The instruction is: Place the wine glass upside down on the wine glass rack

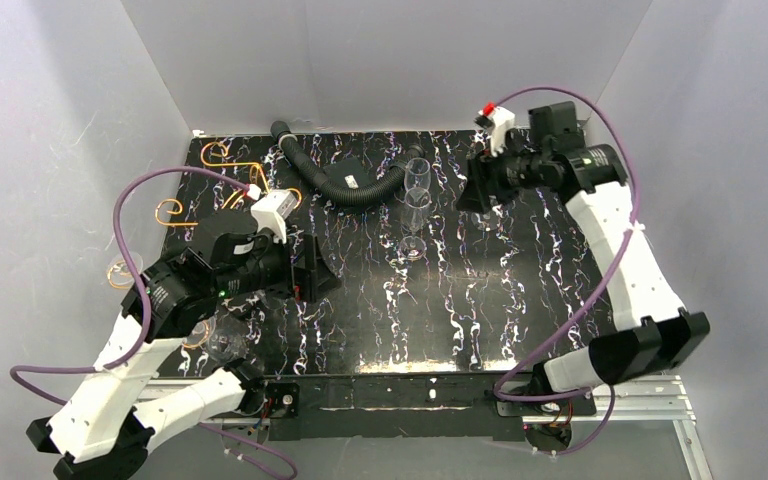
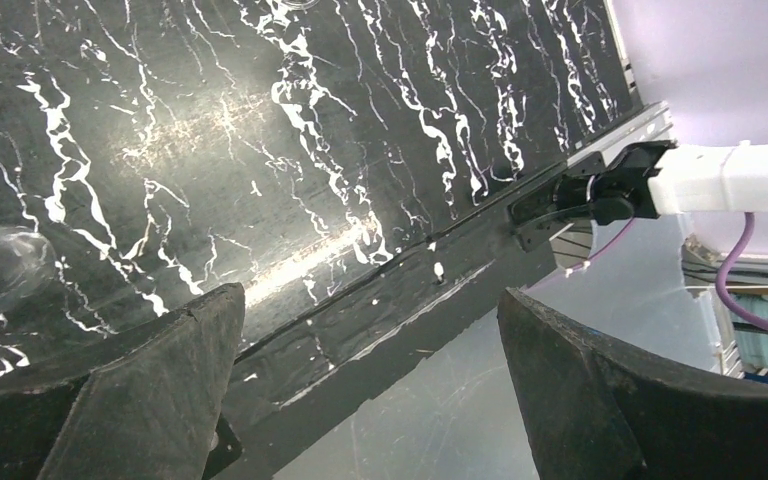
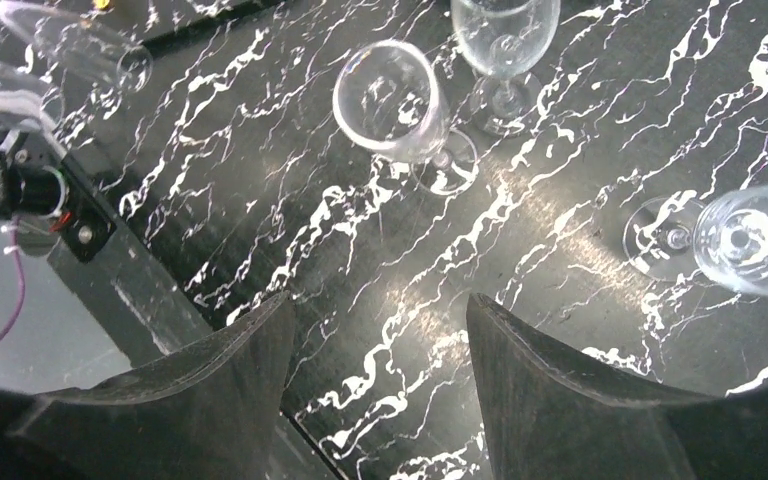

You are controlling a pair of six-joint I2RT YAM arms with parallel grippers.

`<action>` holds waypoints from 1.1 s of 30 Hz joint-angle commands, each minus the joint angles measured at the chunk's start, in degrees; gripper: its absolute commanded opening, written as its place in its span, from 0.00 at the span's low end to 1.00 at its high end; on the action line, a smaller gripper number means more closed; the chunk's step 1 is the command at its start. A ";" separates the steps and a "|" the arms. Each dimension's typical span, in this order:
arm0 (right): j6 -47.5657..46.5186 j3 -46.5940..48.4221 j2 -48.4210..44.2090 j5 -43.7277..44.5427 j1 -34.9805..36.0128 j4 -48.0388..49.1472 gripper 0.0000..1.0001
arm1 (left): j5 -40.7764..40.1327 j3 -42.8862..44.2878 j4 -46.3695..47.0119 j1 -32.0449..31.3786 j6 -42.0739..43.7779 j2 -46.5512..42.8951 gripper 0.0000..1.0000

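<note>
Black marble table (image 1: 360,330). Wine glass rack (image 1: 217,153) sits left of the black hose (image 1: 345,190), at the far side. Left gripper (image 2: 368,295) is on the near side of the hose, jaws wide, holding nothing. Right gripper (image 3: 380,300) is right of the hose, jaws wide, also empty. Two wine glasses (image 3: 390,100) stand rim-up just right of the hose's end, between the hose and the right gripper; a third stands apart, by the right gripper.

Top view: high behind both arm bases, facing down on the whole table (image 1: 500,300). 2 wrist views: close, looking past own fingers (image 2: 150,400) onto that table.
</note>
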 commanded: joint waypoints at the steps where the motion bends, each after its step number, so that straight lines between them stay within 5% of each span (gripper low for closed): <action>1: 7.15 5.75 5.83 9.05 3.15 3.60 0.71 | 2.06 -1.24 1.95 0.18 -2.83 0.91 0.98; 27: 8.45 18.55 24.36 17.74 11.51 1.89 0.45 | 3.32 -1.59 1.47 0.18 -2.74 2.40 0.98; 33: 7.45 19.09 25.57 19.77 12.19 1.38 0.31 | 3.32 -1.43 0.28 0.17 -2.20 2.00 0.98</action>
